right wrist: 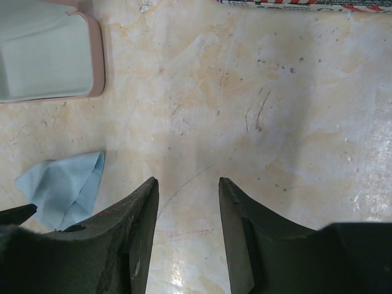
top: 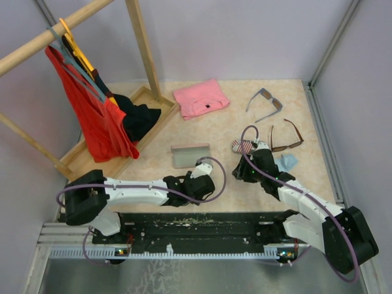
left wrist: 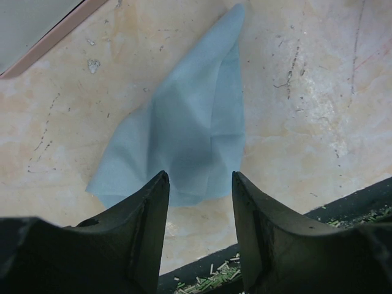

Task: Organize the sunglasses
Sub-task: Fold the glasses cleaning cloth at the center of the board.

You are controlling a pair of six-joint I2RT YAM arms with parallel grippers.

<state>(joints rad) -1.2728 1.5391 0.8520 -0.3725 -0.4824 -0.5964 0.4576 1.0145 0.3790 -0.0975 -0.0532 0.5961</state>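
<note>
Pale-blue cloth (left wrist: 196,122) lies flat on the counter (left wrist: 318,92), its near edge showing in the gap of the left claw (left wrist: 199,179), whose jaws stand spread with nothing pinched. To lift it well, I judge the claw should drop straight down and catch a raised fold rather than scrape the flat sheet, then squeeze. The left arm lies low, stretched toward mid-counter, wrist pitched down. The right claw (right wrist: 187,184), also spread and empty, hovers over bare counter beside the flag-patterned case (top: 241,146), its arm reaching forward and leftward. Farther right rest the brown sunglasses (top: 286,138); beyond them lie the grey-blue sunglasses (top: 264,101), both untouched
</note>
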